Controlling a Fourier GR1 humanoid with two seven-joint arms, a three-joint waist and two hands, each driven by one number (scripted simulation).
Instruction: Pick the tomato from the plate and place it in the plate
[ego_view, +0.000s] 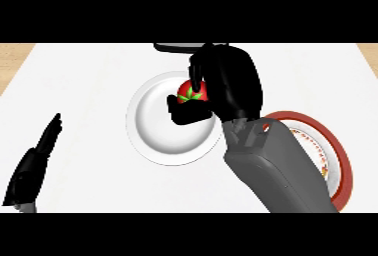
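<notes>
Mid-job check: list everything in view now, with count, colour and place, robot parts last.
plain white round plate: one, white, mid-counter
round red tomato: one, red with green stalk, over that plate's upper part
red-rimmed round plate: one, white and red, right side, partly hidden
dark flat object: one, black, far edge, unidentifiable
white counter top: one, white, under everything
right hand: one, black, curled round the tomato
left hand: one, black, open, resting lower left
</notes>
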